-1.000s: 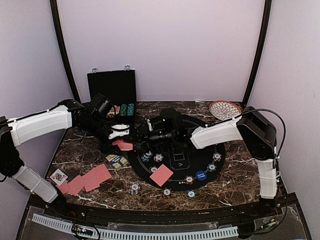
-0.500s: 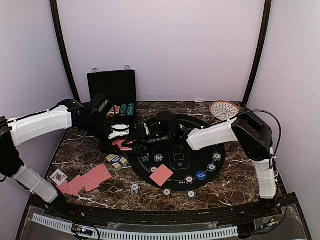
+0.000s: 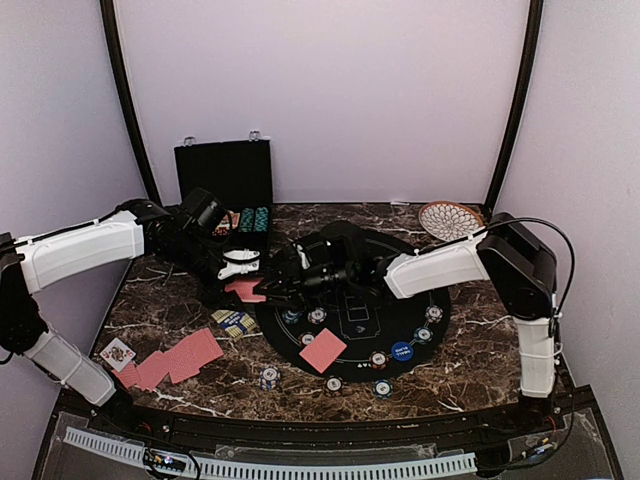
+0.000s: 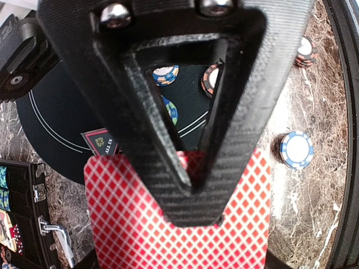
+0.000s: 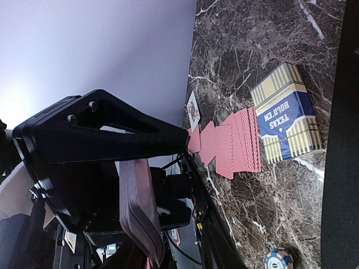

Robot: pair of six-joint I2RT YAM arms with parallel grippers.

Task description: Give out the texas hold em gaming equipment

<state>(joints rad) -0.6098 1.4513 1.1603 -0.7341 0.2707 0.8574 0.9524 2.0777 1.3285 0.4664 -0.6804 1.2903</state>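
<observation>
My left gripper [image 3: 240, 268] is shut on a stack of red-backed playing cards [image 4: 179, 230] held above the left rim of the black mat [image 3: 400, 300]. My right gripper [image 3: 280, 283] has reached in from the right and stands open. The stack, edge-on [image 5: 139, 213], lies between its jaws, and I cannot tell whether a pad touches it. More red-backed cards [image 3: 170, 362] are fanned at the table's near left beside one face-up card [image 3: 117, 352]. A single card [image 3: 322, 350] lies on the mat among poker chips [image 3: 317, 316] and a blue marker disc [image 3: 402, 351].
A blue and gold card box [image 3: 234, 322] lies left of the mat. An open black case [image 3: 224, 180] with chips stands at the back left. The wicker plate [image 3: 449, 218] sits at the back right. Loose chips [image 3: 269, 377] lie off the mat's near edge.
My right gripper has stayed close to the cards in the left gripper, and its jaws have narrowed. The left arm has stayed in place.
</observation>
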